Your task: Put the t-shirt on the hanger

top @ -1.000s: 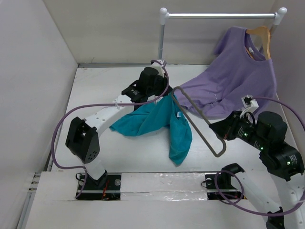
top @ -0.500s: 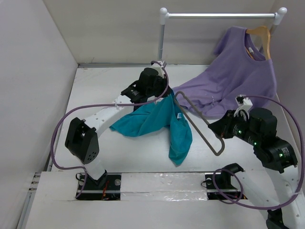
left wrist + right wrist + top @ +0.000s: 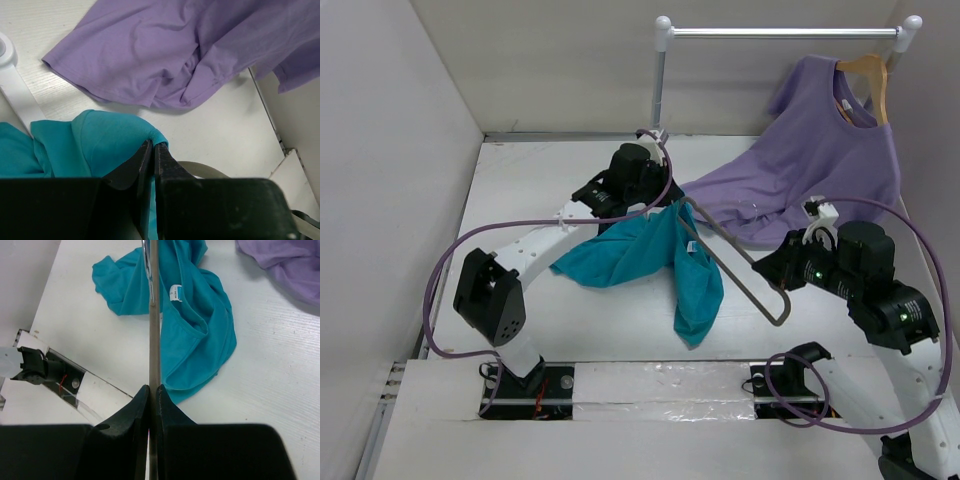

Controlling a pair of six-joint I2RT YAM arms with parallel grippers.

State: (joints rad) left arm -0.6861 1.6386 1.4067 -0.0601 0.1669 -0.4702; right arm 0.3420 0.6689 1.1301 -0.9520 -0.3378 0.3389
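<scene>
The right hand (image 3: 761, 269) has carried the hanger (image 3: 778, 320) leftward, nearer the t-shirt (image 3: 655, 250).

Right gripper (image 3: 152, 395) clamped on hanger (image 3: 154, 330); the thin grey bar runs straight up from between the closed jaws. Bar crosses over the teal t-shirt (image 3: 200, 335), which lies crumpled on the white counter (image 3: 270, 365). White neck label (image 3: 176, 293) shows just right of the bar. Can't tell if the bar's far end is inside the collar. Purple t-shirt (image 3: 285, 265) top right, apart from the teal one. Black arm mount (image 3: 37, 367) at left edge.
</scene>
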